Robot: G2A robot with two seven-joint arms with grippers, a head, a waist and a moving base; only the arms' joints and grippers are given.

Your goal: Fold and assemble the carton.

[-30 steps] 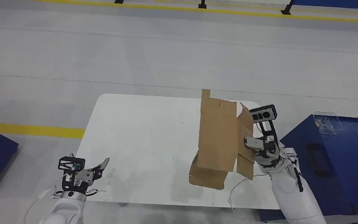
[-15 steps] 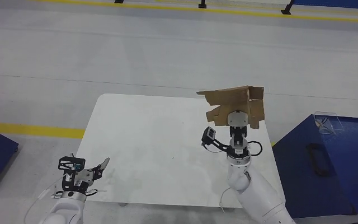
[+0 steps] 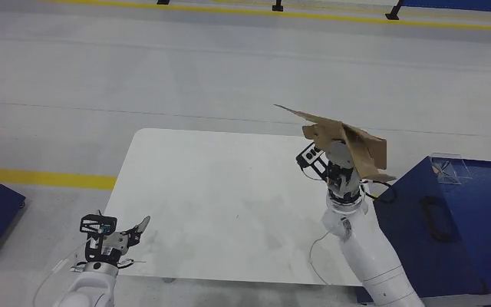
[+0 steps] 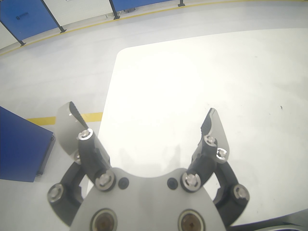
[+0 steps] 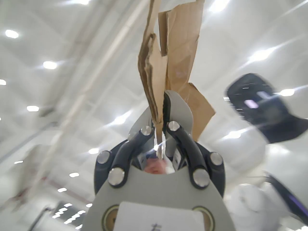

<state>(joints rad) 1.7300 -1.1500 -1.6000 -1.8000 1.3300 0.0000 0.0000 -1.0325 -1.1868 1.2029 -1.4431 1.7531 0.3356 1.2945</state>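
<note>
A flattened brown carton [image 3: 344, 136] is held high in the air above the right end of the white table [image 3: 215, 207], standing nearly upright. My right gripper [image 3: 337, 163] is beneath it, pointing upward and shut on the carton's edge. In the right wrist view the carton [image 5: 168, 49] rises edge-on toward the ceiling, with the right gripper [image 5: 160, 111] clamped on its lower edge. My left gripper [image 3: 136, 230] stays at the table's near left corner; in the left wrist view the left gripper [image 4: 142, 118] is open over the bare table [image 4: 192, 78].
A blue cabinet [image 3: 437, 222] with a small clear stand [image 3: 449, 166] on it stands just right of the table. Another blue block [image 4: 21, 150] stands off the table's left side. Yellow floor lines [image 3: 54, 179] run past the table.
My right arm swung the carton up off the table, from broad face up near the right edge to held high and nearly upright, then shifted it rightward. The left arm stayed still.
</note>
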